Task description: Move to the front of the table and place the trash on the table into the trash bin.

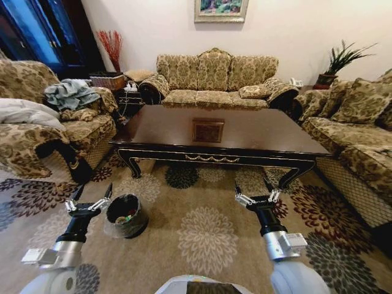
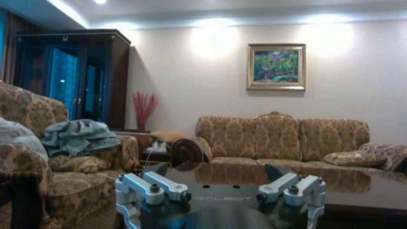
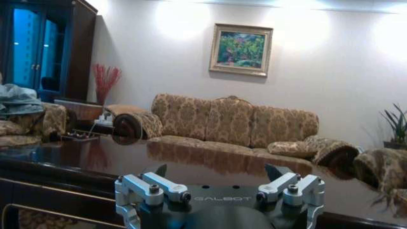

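The dark-brown table (image 1: 263, 131) stands ahead of me, its glossy top showing the square inlay (image 1: 208, 130). The black trash bin (image 1: 125, 215) with a clear liner sits on the carpet by the table's front left leg, and small coloured bits of trash (image 1: 127, 216) lie inside it. My left gripper (image 1: 94, 191) hangs open just left of the bin, above the carpet. My right gripper (image 1: 252, 185) is open too, low before the table's front edge. Both wrist views look across the table top (image 2: 362, 183) (image 3: 76, 157) past the open left gripper (image 2: 216, 168) and open right gripper (image 3: 216, 168).
A patterned sofa (image 1: 214, 76) stands behind the table, an armchair (image 1: 49, 131) with clothes on the left and another sofa (image 1: 361, 128) on the right. A wicker basket (image 1: 108, 81) sits at the back left. Floral carpet (image 1: 205, 236) lies open before me.
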